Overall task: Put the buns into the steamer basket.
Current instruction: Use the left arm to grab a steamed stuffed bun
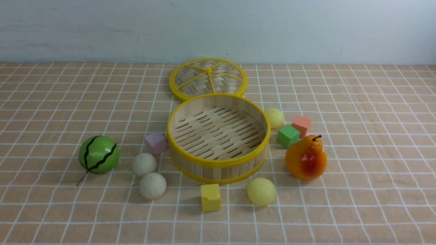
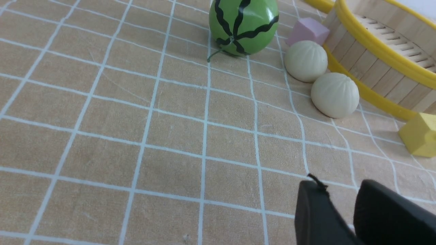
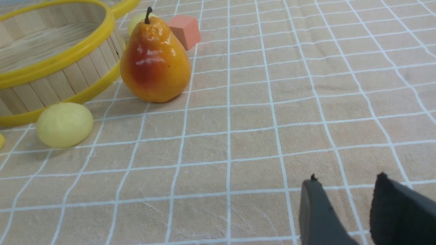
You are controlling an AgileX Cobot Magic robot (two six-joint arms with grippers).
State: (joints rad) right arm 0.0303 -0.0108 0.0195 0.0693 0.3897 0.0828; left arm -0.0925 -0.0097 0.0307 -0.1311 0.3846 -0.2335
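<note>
Front view: the checked cloth (image 1: pixel 374 177) lies wide and open to the left and right of the steamer basket (image 1: pixel 218 163). The basket stands mid-table, with wood-strip wall, yellow rims and its whole slatted floor showing. The lid (image 1: pixel 208 79) lies flat just behind the basket. The pear (image 1: pixel 306 158) stands near its right side, and the watermelon (image 1: pixel 98 154) is well off to its left.

The off-white buns (image 1: pixel 144 164) (image 1: pixel 152 185), faintly pleated, sit together near its front-left wall. Of the smooth pale yellow buns (image 1: pixel 261 191) (image 1: pixel 274 117), one is near the basket's front and one just beside its right rear. A yellow cube (image 1: pixel 210 196) sits near the front wall.

My left pincer (image 2: pixel 339 185) and right pincer (image 3: pixel 345 178) are each slightly spread, gripping nothing, over bare cloth.
</note>
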